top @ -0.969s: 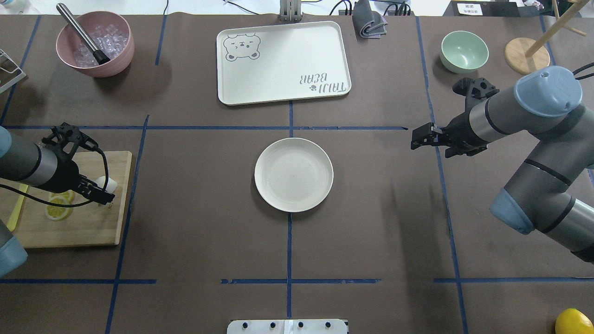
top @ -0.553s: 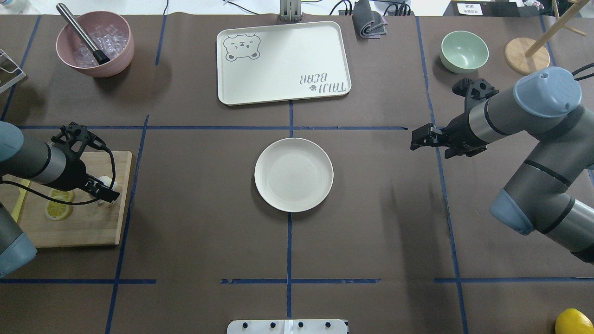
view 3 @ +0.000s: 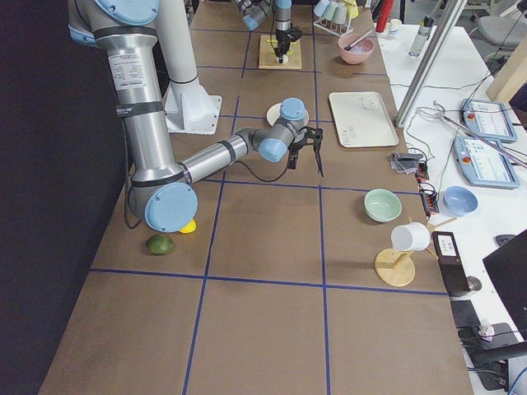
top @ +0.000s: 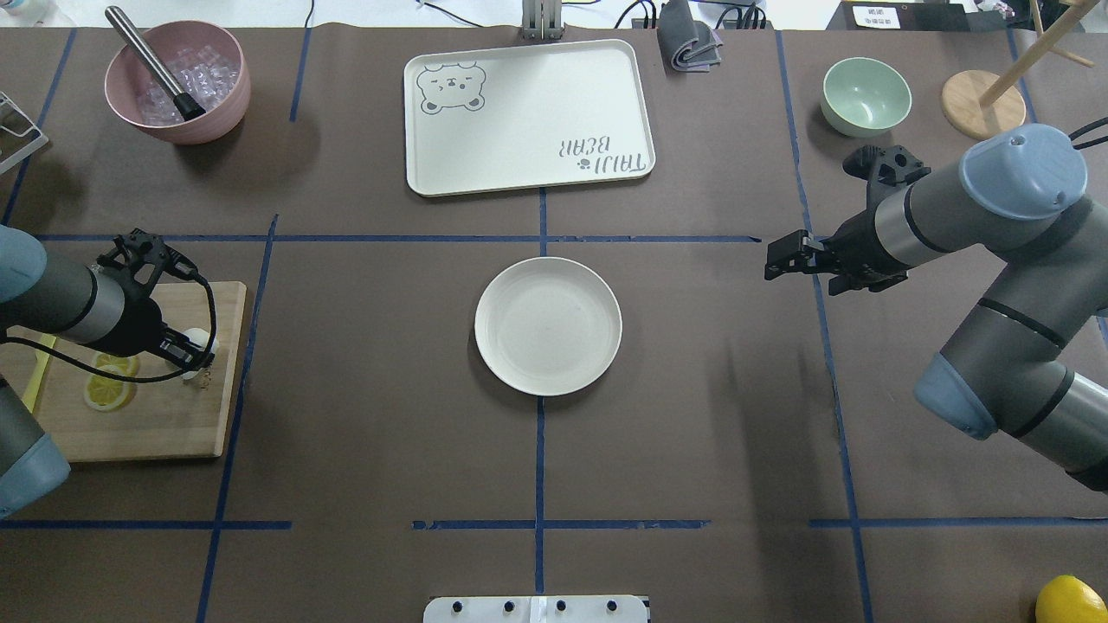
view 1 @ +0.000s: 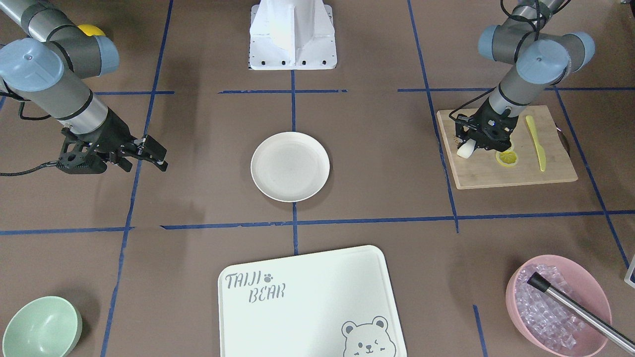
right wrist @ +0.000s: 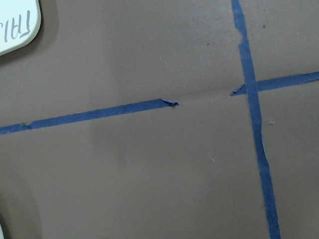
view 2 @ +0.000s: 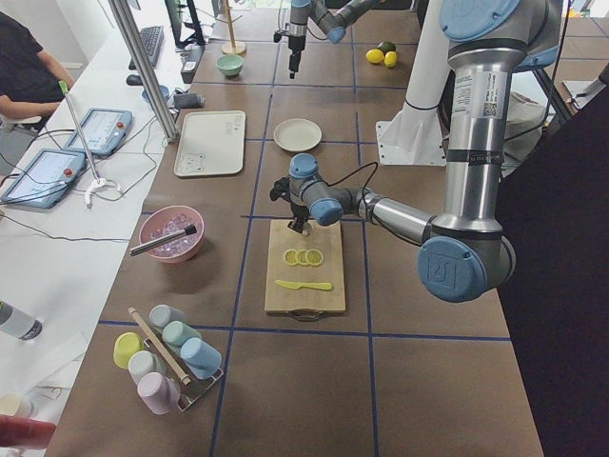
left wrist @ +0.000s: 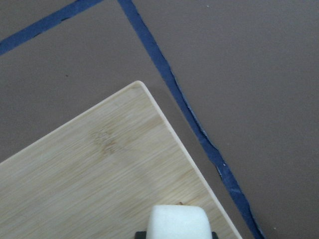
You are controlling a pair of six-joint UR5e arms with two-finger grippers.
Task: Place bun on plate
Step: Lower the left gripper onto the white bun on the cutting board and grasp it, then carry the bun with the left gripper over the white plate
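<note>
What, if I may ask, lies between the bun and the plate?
Overhead view: between bun and plate, only cutting board edge, a blue tape line, bare table.

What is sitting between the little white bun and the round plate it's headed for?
Nothing visible. From the bun to the plate there is only bare table and a flat blue tape line.

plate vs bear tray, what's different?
The plate is round; the tray is rectangular with rounded corners. The tray is clearly larger than the plate. The tray carries a bear print and lettering; the plate is plain. Both are cream-white, low-rimmed, lying flat with nothing on them.
</note>
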